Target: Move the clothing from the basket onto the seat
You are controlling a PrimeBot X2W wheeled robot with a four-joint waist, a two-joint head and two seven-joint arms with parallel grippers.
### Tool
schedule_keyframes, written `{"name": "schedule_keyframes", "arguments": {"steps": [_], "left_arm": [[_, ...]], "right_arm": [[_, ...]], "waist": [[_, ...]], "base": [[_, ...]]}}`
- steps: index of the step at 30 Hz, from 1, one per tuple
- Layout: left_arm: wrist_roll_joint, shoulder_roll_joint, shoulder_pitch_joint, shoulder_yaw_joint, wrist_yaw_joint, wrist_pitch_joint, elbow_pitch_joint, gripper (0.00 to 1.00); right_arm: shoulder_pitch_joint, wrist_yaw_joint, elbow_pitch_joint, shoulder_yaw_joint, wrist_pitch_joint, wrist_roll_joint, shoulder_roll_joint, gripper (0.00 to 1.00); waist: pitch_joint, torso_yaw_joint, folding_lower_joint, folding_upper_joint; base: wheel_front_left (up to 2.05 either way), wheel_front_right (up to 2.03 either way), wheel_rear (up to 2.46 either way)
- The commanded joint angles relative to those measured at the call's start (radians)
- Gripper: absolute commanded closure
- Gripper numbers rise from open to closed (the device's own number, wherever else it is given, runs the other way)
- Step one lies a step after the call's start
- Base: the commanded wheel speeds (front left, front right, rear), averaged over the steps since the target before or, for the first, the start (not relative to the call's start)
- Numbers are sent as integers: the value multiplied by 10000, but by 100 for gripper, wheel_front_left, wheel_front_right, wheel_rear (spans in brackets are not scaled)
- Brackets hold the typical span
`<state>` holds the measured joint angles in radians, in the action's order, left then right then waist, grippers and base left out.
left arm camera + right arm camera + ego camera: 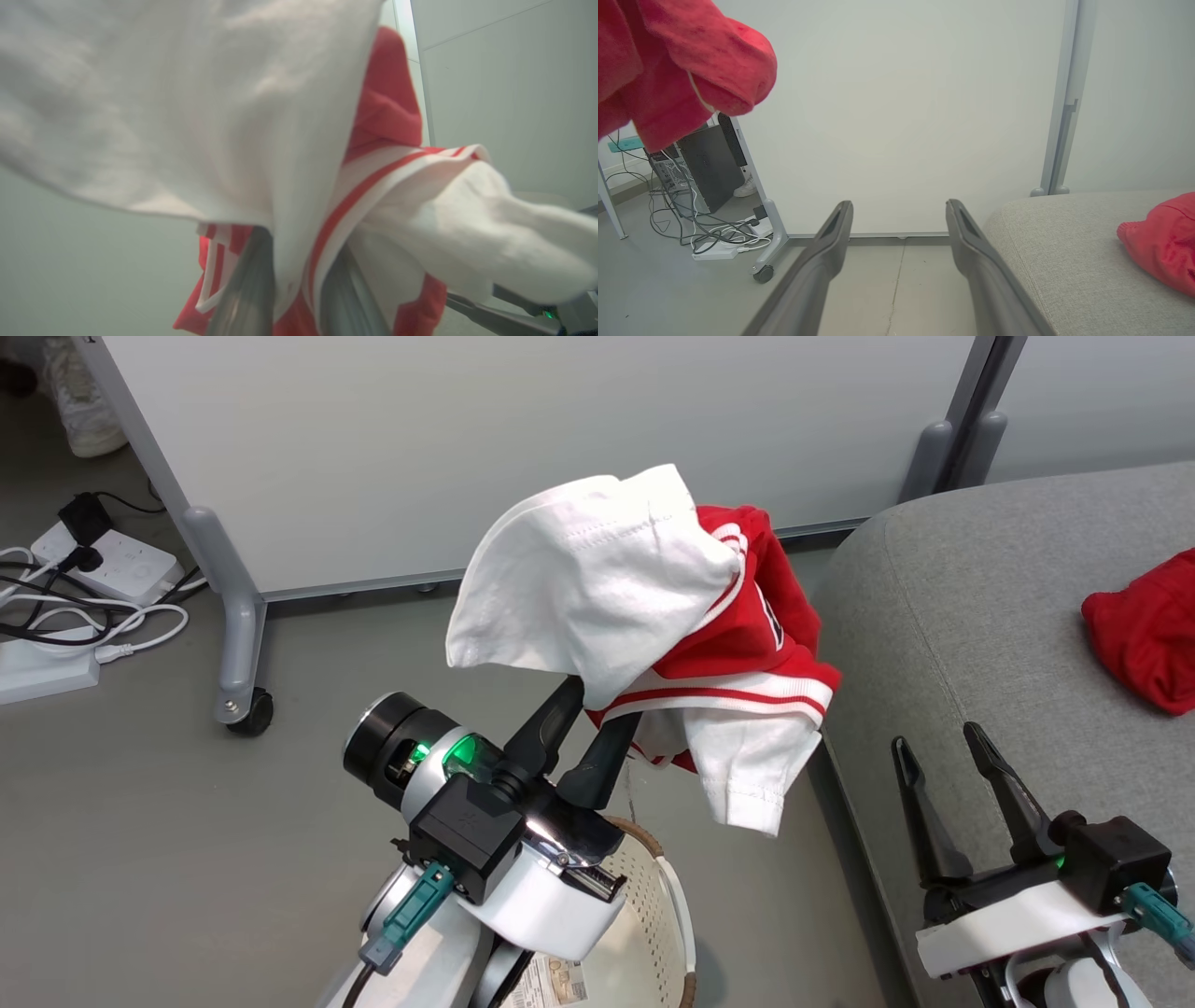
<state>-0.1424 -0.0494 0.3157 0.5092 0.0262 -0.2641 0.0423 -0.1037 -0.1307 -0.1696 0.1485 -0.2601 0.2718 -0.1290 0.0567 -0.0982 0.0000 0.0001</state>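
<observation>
Holding the striped garment (597, 579) up in the air, the left gripper (590, 719) has its two fingers clamped together on a fold of it. The rest of the cloth flops over the tips, white panel uppermost and a sleeve dangling. It hangs above the basket (667, 887), just short of the seat (980, 616).

From where I stand, the carry to the right wants height. That dangling sleeve should clear the cushion's rounded edge rather than drag across it. I'd go well in over the grey fabric and come down low before letting the fingers part, or the bundle may slide off onto the floor.

The right gripper (934, 735) hovers over the seat's near edge, fingers apart and holding nothing, so pass above it to avoid a snag. Landing beside the plain red garment (1144, 625), already on the cushion, looks sensible.
</observation>
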Motion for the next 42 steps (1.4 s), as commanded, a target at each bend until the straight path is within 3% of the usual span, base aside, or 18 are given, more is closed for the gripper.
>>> {"name": "schedule_keyframes", "arguments": {"steps": [1,7,13,24,34,42], "left_arm": [[63,-24,92,-67,16,-7,-21,100],[115,-22,138,-162,103,-7,-151,100],[167,-23,232,-226,156,-9,-260,100],[161,-24,337,-179,254,-7,-356,100],[285,-24,390,-47,384,-9,-572,100],[485,-22,423,585,645,-7,-862,100]], "right_arm": [[-61,-3,80,27,-35,-28,-75,0],[6,-3,670,762,-34,280,-369,0],[-115,-3,1806,2191,-34,514,-1296,0],[-491,-3,3026,3610,-35,-222,-2181,0],[-753,-3,3703,3309,-34,-775,-1886,0],[-1086,-3,3433,3060,-36,-1304,-1701,0]], "waist": [[12,-10,0,-1],[143,-64,0,-1],[327,-120,0,-1],[513,-68,0,-1],[639,56,0,-1],[651,171,0,-1]], "base": [[0,0,0],[0,0,0],[0,0,0],[0,0,0],[0,0,0],[0,0,0]]}}
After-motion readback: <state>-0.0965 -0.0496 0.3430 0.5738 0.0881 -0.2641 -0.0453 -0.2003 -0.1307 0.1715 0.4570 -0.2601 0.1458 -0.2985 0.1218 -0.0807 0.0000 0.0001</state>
